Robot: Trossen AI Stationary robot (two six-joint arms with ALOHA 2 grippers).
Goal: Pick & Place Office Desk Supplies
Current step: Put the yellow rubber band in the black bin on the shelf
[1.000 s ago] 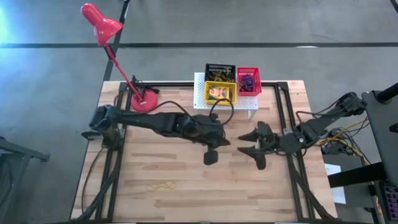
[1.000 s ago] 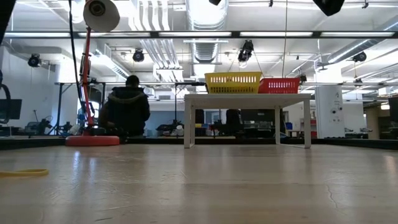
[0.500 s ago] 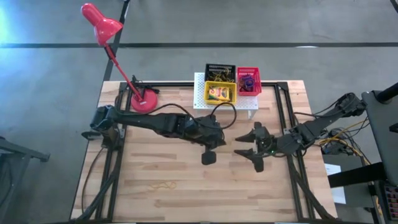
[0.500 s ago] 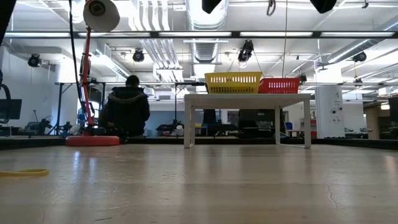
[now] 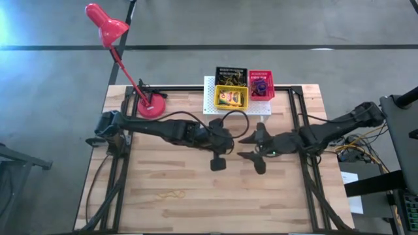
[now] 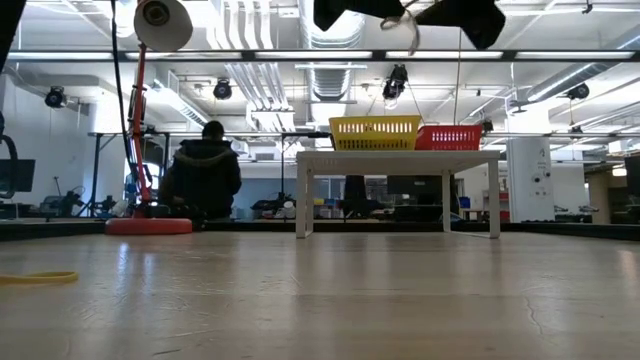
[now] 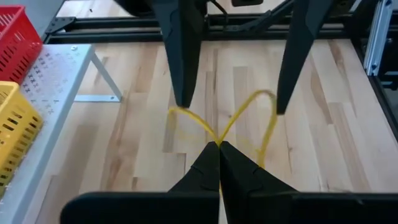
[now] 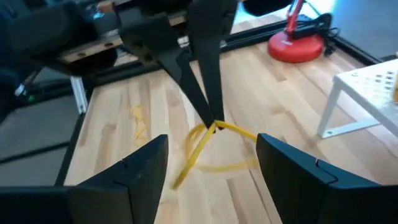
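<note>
The left hand (image 7: pixel 218 147) is clenched on a yellow rubber band (image 7: pixel 239 118) above the desk (image 5: pixel 196 209), the right hand (image 8: pixel 211 155) spread around it, so delivery to the trays (image 5: pixel 232 98) remains.

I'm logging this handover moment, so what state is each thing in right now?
Left gripper: shut on rubber band, above the table.
Right gripper: open, fingers either side of the band.
Rubber band: held, hanging in loops.
Second rubber band: lying loose on the table.
Yellow tray: on the stand, holds a card box.
Red tray: on the stand, holds small rings.
Lamp: upright.
</note>
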